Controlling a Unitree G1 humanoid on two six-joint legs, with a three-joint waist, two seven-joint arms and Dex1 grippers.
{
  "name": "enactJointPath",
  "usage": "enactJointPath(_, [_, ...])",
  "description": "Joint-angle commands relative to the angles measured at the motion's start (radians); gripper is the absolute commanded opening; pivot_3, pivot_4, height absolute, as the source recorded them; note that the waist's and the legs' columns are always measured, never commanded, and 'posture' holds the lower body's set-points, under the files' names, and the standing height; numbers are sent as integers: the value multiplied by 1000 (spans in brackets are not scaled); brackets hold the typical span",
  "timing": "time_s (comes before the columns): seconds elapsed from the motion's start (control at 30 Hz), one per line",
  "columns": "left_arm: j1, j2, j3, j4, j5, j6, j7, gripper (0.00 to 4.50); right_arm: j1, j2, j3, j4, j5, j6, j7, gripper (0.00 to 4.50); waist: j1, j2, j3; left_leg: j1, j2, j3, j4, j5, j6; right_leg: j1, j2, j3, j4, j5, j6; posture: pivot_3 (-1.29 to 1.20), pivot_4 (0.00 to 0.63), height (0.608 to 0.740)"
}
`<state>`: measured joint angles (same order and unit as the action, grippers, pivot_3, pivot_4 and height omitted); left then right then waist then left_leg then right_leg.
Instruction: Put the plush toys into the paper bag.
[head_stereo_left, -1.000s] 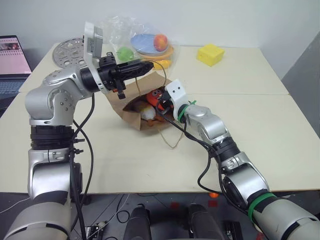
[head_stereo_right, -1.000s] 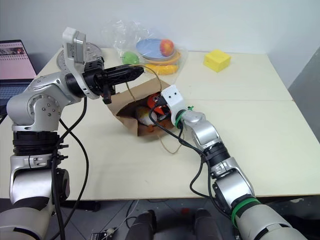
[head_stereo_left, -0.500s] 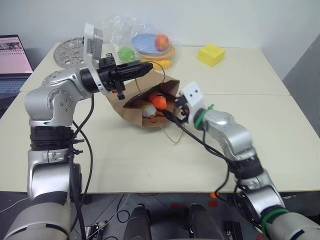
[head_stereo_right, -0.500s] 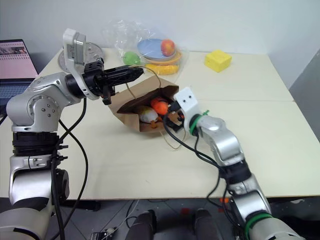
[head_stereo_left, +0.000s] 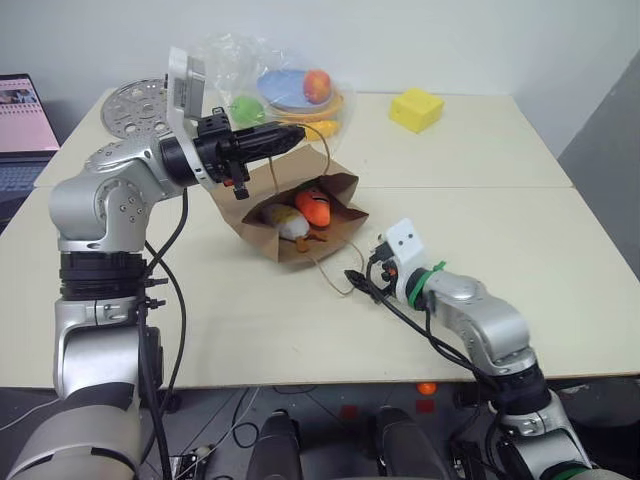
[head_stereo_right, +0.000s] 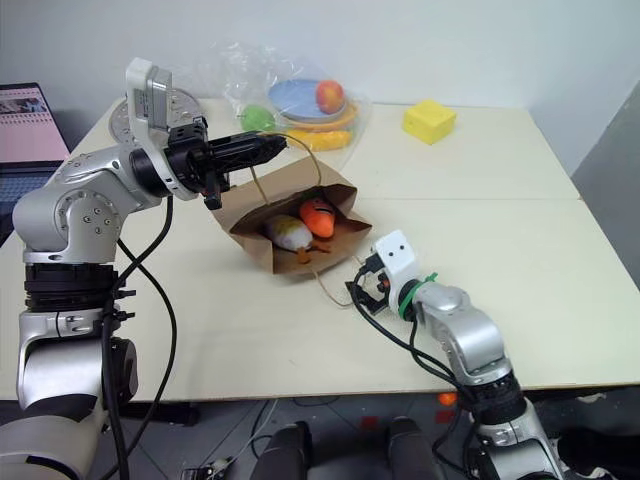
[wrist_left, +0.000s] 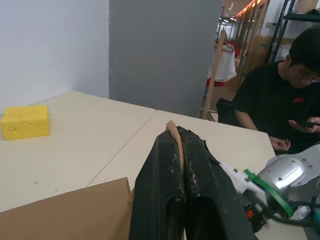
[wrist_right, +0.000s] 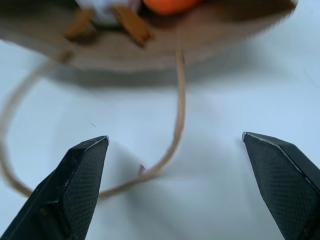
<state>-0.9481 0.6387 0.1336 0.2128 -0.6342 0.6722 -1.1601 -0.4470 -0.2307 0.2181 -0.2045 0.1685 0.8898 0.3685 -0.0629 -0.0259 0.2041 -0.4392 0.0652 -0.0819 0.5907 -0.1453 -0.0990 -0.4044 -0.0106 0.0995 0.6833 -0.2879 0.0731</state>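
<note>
The brown paper bag lies tilted on the table with its mouth facing me. Both plush toys rest inside it: the white egg figure and the orange carrot. My left gripper is shut on the bag's upper loop handle, holding that side of the mouth up. The bag's other handle trails loose on the table. My right gripper is open and empty, low over the table in front of the bag, near that loose handle.
A clear plastic bag of fruit and plates stands behind the paper bag. A yellow block sits at the back right, a perforated metal disc at the back left, and a laptop at the far left. A seated person shows in the left wrist view.
My right gripper has let go of the orange carrot, opened wide and drawn back out of the bag toward me and down. The left gripper has kept still.
</note>
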Motion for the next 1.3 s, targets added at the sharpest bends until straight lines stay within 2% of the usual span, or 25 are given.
enactJointPath(0.03, [-29,7,10,-8,-4,-15,-6,0,-17,8,-8,14,-12,-53,-8,4478,2,0,0,0,0,0,0,0,0,0,0,0,0,0,0,0,150,740])
enactJointPath(0.13, [-25,12,15,-10,-5,-13,-6,0,-15,17,-16,11,4,-60,6,3881,3,0,0,0,0,0,-1,0,0,0,0,0,0,0,0,0,150,740])
enactJointPath(0.47, [-4,18,22,-27,-7,-11,6,0,3,19,-29,-44,50,-69,50,180,3,0,0,0,0,0,0,0,0,0,0,0,0,0,0,0,150,740])
enactJointPath(0.5, [-4,17,21,-25,-5,-13,6,0,2,14,-32,-49,52,-67,54,33,3,0,0,0,0,0,0,0,0,0,0,0,0,0,0,0,150,740])
enactJointPath(0.63, [-1,12,19,-31,-9,-12,11,0,-35,36,-116,-129,151,-48,74,33,3,0,0,0,0,0,0,0,0,0,0,0,0,0,0,0,150,740])
enactJointPath(0.77, [-10,19,22,-20,-7,-14,7,0,-165,65,-263,-226,315,85,55,33,3,0,0,0,0,0,0,0,0,0,0,0,1,0,0,0,150,740])
enactJointPath(0.87, [-41,19,26,0,-13,-7,6,0,-265,73,-324,-260,412,164,41,33,3,0,0,0,0,-1,0,0,0,0,0,-1,2,0,0,0,150,740])
enactJointPath(1.07, [-38,-8,21,-9,-29,5,12,0,-328,64,-328,-251,457,207,-3,33,4,0,0,0,0,-1,-1,0,0,0,0,-1,1,0,0,0,150,740])
enactJointPath(1.3, [39,-44,1,-118,-64,58,33,0,-270,42,-283,-253,443,189,-32,33,4,0,0,0,0,-1,-1,0,0,0,0,-1,1,0,0,0,150,740])
